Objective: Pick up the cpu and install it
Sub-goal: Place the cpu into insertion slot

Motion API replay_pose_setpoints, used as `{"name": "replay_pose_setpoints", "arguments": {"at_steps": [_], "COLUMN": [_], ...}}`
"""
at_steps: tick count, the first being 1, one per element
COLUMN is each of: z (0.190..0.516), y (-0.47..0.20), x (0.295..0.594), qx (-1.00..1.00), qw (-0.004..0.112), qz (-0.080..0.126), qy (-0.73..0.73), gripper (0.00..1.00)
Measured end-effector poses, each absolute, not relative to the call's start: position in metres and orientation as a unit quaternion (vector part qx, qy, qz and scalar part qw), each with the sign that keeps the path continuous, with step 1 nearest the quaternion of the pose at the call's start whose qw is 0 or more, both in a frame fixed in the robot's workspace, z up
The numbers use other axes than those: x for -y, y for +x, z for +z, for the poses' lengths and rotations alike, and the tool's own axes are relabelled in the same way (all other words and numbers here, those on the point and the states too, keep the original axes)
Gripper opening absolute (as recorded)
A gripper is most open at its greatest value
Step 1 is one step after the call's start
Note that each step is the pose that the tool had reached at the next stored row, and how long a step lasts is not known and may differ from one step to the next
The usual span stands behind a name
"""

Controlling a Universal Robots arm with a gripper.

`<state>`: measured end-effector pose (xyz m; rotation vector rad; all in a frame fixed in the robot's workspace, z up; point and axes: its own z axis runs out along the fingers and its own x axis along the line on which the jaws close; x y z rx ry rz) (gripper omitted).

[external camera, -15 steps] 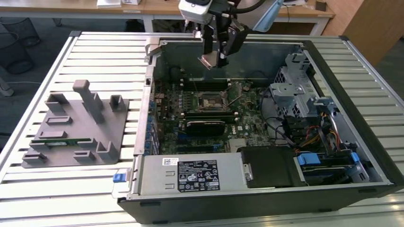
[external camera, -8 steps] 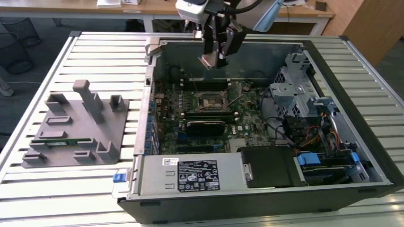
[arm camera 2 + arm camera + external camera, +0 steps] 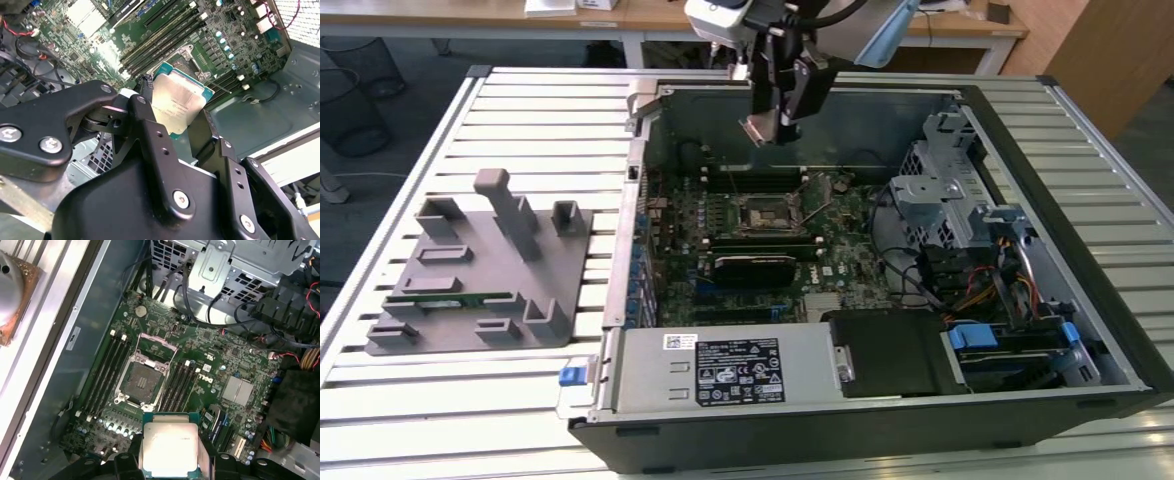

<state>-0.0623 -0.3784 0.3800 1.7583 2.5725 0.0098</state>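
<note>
Cpu: The small flat square chip with a silver metal top and thin green rim (image 3: 170,447) is in the air. It hangs over the far part of the open case, well above the board. In the exterior view it looks canted rather than level.
Pincer: My black two-fingered pincer (image 3: 781,125) is clamped on the cpu, one finger against each of two opposite edges.
Socket: The square black socket with its metal frame (image 3: 141,381) sits mid-board. Its frame is swung open and it is bare, well apart from the chip.
Neighbours: Long black memory slots (image 3: 107,371) run close along both sides of the socket.
Case: The dark metal computer case (image 3: 635,200) lies open on its side, with drive cages and cable bundles on the exterior view's right.
Aside: A grey plastic fixture tray (image 3: 487,265) rests on the slatted metal bench (image 3: 520,110) on the exterior view's left. A long green memory stick (image 3: 454,297) lies in it.
Progress: I judge the pick done and the install not yet done.
Risk: The edge grip is thin, so a jolt could let the chip slip and fall onto the board. If the chip arrives tilted or turned the wrong way, I judge its corner could damage the socket contacts. It could also catch the raised frame.
</note>
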Motion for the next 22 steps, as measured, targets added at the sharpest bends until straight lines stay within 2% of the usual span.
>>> {"name": "replay_pose_setpoints", "arguments": {"at_steps": [22], "z": [0.3792], "y": [-0.0623], "x": [0.3784], "qx": [-0.786], "qw": [0.013], "qz": [0.002], "qy": [0.618], "gripper": [0.53]}}
